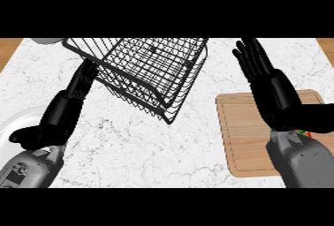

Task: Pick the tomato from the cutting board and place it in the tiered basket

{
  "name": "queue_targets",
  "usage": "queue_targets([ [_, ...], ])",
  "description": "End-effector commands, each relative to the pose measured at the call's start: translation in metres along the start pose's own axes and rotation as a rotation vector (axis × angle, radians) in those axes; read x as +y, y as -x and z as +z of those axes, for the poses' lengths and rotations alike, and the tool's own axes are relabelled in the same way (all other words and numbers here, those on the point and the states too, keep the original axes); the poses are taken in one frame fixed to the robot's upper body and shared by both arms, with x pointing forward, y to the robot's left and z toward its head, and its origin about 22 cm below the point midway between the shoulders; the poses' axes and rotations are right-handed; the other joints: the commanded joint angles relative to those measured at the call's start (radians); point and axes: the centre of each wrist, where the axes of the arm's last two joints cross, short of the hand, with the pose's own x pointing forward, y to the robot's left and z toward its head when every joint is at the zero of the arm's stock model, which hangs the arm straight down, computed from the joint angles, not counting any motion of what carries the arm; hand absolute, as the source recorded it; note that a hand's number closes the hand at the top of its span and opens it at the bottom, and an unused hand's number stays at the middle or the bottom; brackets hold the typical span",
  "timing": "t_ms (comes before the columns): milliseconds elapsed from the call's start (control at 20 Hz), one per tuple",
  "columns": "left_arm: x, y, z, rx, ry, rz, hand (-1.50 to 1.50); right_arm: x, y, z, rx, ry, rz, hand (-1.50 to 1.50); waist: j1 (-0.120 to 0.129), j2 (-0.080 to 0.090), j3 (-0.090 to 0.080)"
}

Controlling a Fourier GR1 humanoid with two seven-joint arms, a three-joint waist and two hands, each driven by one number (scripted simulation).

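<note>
At the far left a white plate (14, 121) sits at the bench (130, 145) edge. The left hand (58, 114) lies over it, released, its straight fingers pointing to about 1 o'clock and reaching the left rim of the wire basket (140, 84). Whether they touch the wire I cannot tell. The basket stands tilted across the upper middle of the bench, its lowest corner pointing to 6 o'clock.

Right of it, and apart from it, lies the wooden cutting board (243, 132). The right hand (280, 99) hangs over the board's upper right part. It too is released and grasps nothing, with flat fingers aimed at about 11 o'clock.

The tomato (301, 132) shows only as a red and green sliver at about 5 o'clock from that palm, tucked under the wrist on the board. Too little shows to judge how it lies.

The right hand is much the nearer one. As I judge it, the hand must draw back toward 6 o'clock and come down before it can close. The basket then lies at 10 o'clock from the tomato, with bare bench between them. The left hand by the rim is clear of that path.
</note>
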Motion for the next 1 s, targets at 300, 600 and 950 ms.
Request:
queue_targets([
  [300, 0.031, 0.020, 0.019, 0.084, -0.034, -0.249, 0.00, -0.089, -0.025, 0.009, 0.067, -0.158, 0.504, 1.50, -0.060, -0.023, -0.039],
  [600, 0.016, 0.021, 0.025, 0.089, -0.015, -0.272, 0.00, -0.124, 0.038, 0.049, 0.080, 0.050, 0.103, -1.50, -0.011, -0.019, -0.024],
  [950, 0.034, 0.034, 0.046, 0.116, -0.011, -0.282, 0.00, -0.164, -0.023, 0.042, 0.364, -0.238, 0.493, -1.50, -0.021, -0.026, -0.029],
])
